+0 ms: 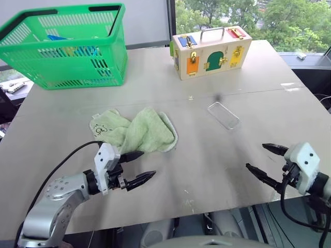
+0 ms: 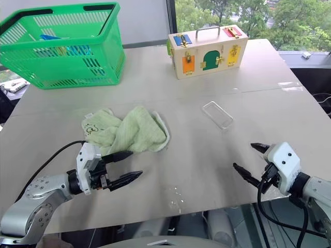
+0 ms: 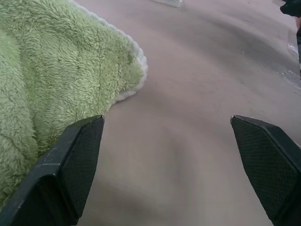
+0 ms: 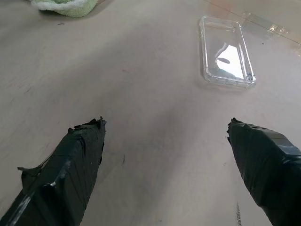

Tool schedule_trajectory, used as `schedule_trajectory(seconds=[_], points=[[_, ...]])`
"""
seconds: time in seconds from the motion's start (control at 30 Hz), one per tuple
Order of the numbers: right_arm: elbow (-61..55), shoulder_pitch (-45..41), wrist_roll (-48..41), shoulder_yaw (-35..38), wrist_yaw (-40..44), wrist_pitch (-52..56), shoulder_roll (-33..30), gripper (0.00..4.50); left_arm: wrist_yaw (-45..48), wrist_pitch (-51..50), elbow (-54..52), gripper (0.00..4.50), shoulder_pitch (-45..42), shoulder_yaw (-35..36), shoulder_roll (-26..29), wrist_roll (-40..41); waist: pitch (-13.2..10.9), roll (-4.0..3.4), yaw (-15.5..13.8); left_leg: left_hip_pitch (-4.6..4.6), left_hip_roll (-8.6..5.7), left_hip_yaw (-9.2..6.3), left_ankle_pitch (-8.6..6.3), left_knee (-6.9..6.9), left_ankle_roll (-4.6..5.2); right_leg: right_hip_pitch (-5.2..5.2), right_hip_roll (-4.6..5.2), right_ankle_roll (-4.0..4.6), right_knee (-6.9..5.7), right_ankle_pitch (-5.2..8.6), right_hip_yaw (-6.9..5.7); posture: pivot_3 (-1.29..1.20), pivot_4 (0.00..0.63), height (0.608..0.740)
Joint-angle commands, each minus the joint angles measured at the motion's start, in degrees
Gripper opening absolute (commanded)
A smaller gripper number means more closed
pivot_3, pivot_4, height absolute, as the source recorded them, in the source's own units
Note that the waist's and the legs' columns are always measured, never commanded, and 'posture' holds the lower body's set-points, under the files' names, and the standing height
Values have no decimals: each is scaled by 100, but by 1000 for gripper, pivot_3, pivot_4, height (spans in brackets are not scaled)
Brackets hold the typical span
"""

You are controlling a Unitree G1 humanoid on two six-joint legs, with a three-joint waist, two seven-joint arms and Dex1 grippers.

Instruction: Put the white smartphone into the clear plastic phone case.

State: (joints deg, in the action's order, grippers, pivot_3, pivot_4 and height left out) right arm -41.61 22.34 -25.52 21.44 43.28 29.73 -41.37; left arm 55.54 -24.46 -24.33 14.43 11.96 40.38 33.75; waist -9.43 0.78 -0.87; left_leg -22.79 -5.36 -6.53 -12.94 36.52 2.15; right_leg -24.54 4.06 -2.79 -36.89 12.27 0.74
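Both pincers hover empty above the near edge of the counter [image 1: 289,111], fingers spread wide. The left pincer [image 1: 138,167] points inward, just beside the crumpled green towel [image 1: 137,130] that lies near the counter's middle. The right pincer [image 1: 266,161] sits toward the near right corner, also angled inward and tipped slightly down. The clear plastic phone case [image 4: 225,51] lies flat and open side up right of centre, well apart from both pincers and ahead of the right one.

The white smartphone cannot be seen on the bare counter; it may lie under the towel or in the green basket [image 1: 67,44] at the far left corner, but that is a guess. The chief risk is a blind search: dragging the towel could sweep a hidden phone off the near edge. The case, thin and nearly invisible, could easily be nudged or slid by a passing finger. A wooden latch box [image 1: 211,50] stands along the far edge.
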Motion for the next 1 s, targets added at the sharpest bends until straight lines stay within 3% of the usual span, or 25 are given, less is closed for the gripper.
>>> schedule_trajectory(seconds=[0.03,0.13,0.27,0.47,0.57,0.67,0.83,1.0], points=[[-186,12,-129,143,110,-365,95,4500,-330,272,-74,4461,-224,197,-151,-121,0,-1,-1,0,0,0,0,0,0,0,0,0,0,0,0,0,150,740],[-556,-84,-319,-66,245,-608,163,4500,-953,446,166,4461,-872,244,-450,-374,-2,1,-41,-1,0,-4,-1,0,1,3,1,-1,3,-1,-10,0,150,740],[-941,-266,-685,-262,263,-451,70,4500,-1283,139,229,4461,-1356,20,-383,-641,0,4,-10,3,3,-2,0,1,2,9,0,-17,6,-18,-16,0,150,740],[-1129,-618,-758,-576,111,-172,-207,4500,-1554,205,979,4461,-1843,-1148,-193,-1970,0,4,-10,2,0,-1,0,-1,3,9,0,-21,10,-20,-16,0,150,740],[-1165,-705,-750,-715,87,-109,-297,4500,-1472,311,1279,3622,-1952,-1344,-305,-2063,-2,7,-12,-1,0,-2,0,-1,3,9,1,-21,11,-20,-18,0,150,740],[-1193,-746,-725,-839,47,-78,-336,4500,-1391,410,1393,2467,-1970,-1312,-382,-2015,0,4,-13,0,0,-4,0,-1,3,9,2,-21,11,-20,-19,0,150,740],[-1154,-945,-684,-1052,-103,-39,-302,4500,-1594,698,1801,229,-2221,-30,-689,-1198,-2,8,-10,0,1,-5,0,0,3,9,3,-21,11,-20,-20,0,150,740],[-1059,-1178,-719,-1209,-168,-51,-240,4500,-2163,705,3207,108,-2841,1026,-68,-1312,-5,12,7,0,4,-14,1,0,2,7,-2,-20,10,-22,-33,0,150,740]])
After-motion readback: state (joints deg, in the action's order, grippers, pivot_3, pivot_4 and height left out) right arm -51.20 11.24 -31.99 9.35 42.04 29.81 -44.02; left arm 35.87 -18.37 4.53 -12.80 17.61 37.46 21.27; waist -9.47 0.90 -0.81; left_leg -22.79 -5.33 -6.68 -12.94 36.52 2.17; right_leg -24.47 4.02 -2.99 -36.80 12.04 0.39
